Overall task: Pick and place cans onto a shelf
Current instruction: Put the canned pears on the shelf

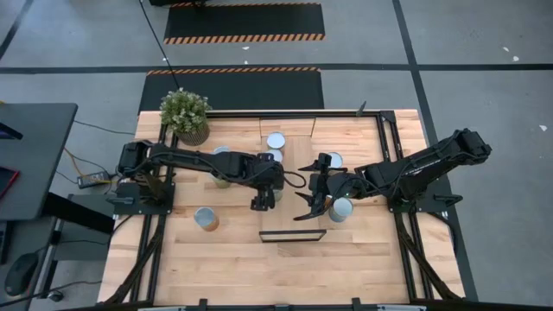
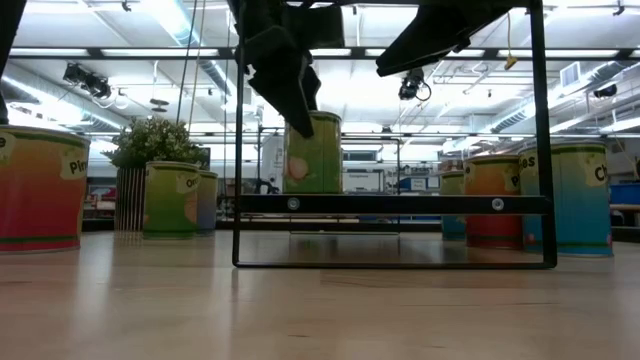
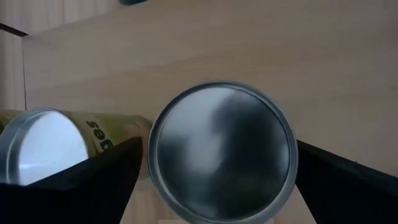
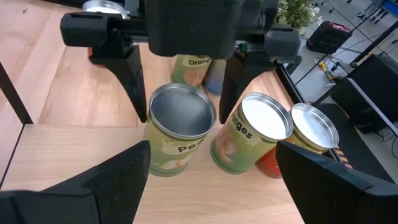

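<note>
On the shelf (image 4: 74, 134) stands the green can (image 4: 179, 130) (just placed, I judge), my left gripper (image 4: 180, 81) open around it, so next I lift away.

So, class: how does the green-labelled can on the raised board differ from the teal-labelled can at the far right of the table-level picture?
The green-labelled cylindrical tin can stands on the light-wood shelf board. The teal-labelled tin can stands lower, on the plank tabletop. Their labels differ, yellowish green against teal-blue. The left hand straddles the green can with open fingers, while nothing touches the teal can in that view. Both are upright cylinders.
</note>
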You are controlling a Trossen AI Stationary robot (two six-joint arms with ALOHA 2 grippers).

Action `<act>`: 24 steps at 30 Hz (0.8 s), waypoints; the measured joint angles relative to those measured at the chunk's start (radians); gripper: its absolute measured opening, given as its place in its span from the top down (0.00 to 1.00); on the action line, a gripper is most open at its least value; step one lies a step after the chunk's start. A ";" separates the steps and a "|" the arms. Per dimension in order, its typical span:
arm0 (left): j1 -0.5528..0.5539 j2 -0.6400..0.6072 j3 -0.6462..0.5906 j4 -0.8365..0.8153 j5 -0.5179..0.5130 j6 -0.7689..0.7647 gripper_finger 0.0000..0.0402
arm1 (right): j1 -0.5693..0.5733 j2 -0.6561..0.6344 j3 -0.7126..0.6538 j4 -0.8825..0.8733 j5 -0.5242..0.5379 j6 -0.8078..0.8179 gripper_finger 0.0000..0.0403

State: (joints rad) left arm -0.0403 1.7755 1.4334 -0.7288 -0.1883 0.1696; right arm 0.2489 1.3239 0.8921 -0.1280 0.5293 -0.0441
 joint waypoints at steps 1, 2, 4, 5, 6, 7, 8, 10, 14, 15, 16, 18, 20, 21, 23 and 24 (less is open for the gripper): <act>-0.002 -0.002 0.000 -0.005 0.000 0.008 0.01 | 0.000 0.000 0.000 0.000 0.000 0.000 0.12; -0.003 -0.004 0.000 -0.002 -0.003 0.017 0.01 | 0.000 0.000 0.000 0.000 0.000 0.001 0.12; -0.003 -0.009 0.000 -0.003 -0.014 0.024 0.01 | 0.000 0.000 0.000 0.001 0.000 0.001 0.12; -0.004 -0.013 0.000 -0.008 -0.019 0.025 0.01 | 0.001 0.000 0.000 0.001 0.000 0.001 0.12; -0.004 -0.017 0.000 -0.004 -0.023 0.025 0.01 | 0.001 0.000 0.000 0.000 0.000 0.000 0.12; -0.004 -0.022 0.001 -0.001 -0.029 0.025 0.01 | 0.001 0.000 0.000 0.000 0.000 0.000 0.12; -0.004 -0.028 0.001 -0.004 -0.037 0.025 0.01 | 0.001 0.000 0.000 0.000 0.000 0.000 0.12; -0.003 -0.033 0.001 0.004 -0.045 0.018 0.01 | 0.000 0.000 0.000 0.000 0.000 0.000 0.12; -0.003 -0.035 0.001 0.001 -0.045 0.000 0.01 | 0.001 0.000 0.000 -0.001 0.000 0.000 0.12; -0.003 -0.035 0.001 0.005 -0.045 0.000 0.01 | 0.001 0.000 0.000 -0.001 0.000 -0.001 0.12; -0.003 -0.035 0.001 0.005 -0.045 0.000 0.01 | 0.001 0.000 0.000 -0.001 0.000 -0.001 0.12; -0.004 -0.035 0.001 0.003 -0.056 0.000 0.01 | 0.001 0.000 0.000 -0.001 0.000 -0.001 0.12; -0.004 -0.035 0.001 0.003 -0.099 0.002 0.01 | 0.001 0.000 0.000 -0.001 0.000 -0.001 0.12; -0.004 -0.035 0.001 0.000 -0.125 0.006 0.01 | 0.001 0.000 0.000 -0.001 0.000 -0.001 0.12; -0.003 -0.035 0.001 -0.002 -0.161 0.021 0.01 | 0.001 0.000 0.000 -0.003 0.000 -0.002 0.12; -0.003 -0.035 0.001 -0.002 -0.169 0.026 0.01 | 0.001 0.000 0.000 -0.004 0.000 -0.003 0.12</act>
State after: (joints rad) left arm -0.0429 1.7405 1.4342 -0.7311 -0.3568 0.1952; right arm 0.2497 1.3235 0.8925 -0.1321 0.5293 -0.0468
